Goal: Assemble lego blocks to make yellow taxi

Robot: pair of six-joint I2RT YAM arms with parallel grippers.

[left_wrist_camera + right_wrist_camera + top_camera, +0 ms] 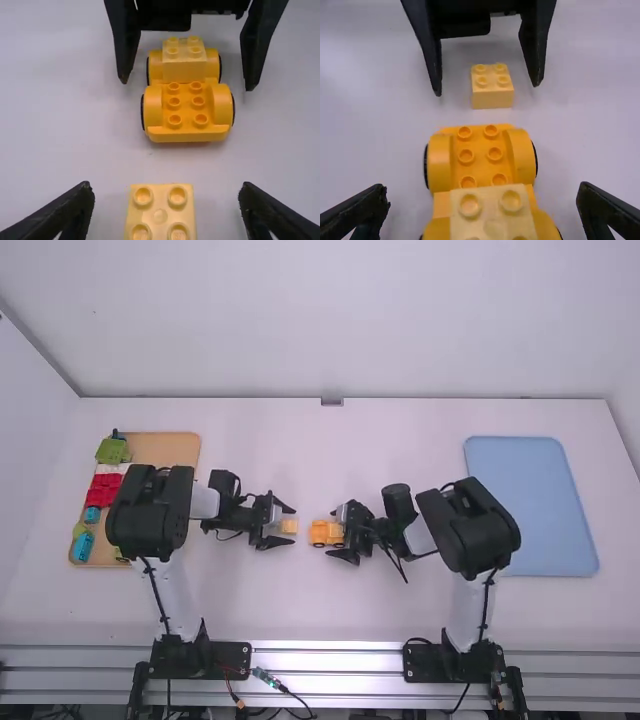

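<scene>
Orange-yellow plastic chassis (187, 131), rounded fenders, is set mid-surface on smooth white table (400, 440), backed by pale wall (330, 330). Studded cube (184, 67) is stacked on its right-arm end. It's flanked by right gripper (334, 533), loose block (160, 215) by left gripper (291, 525); both spread wide, nothing gripped.

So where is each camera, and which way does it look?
High view: above, behind; looks forward and down at table, left arm, right arm.
Left wrist view: on left arm, facing car, loose block; left end effector at bottom.
Right wrist view: on right arm, facing both; right end effector at bottom.
Wrist views share car, block.
</scene>
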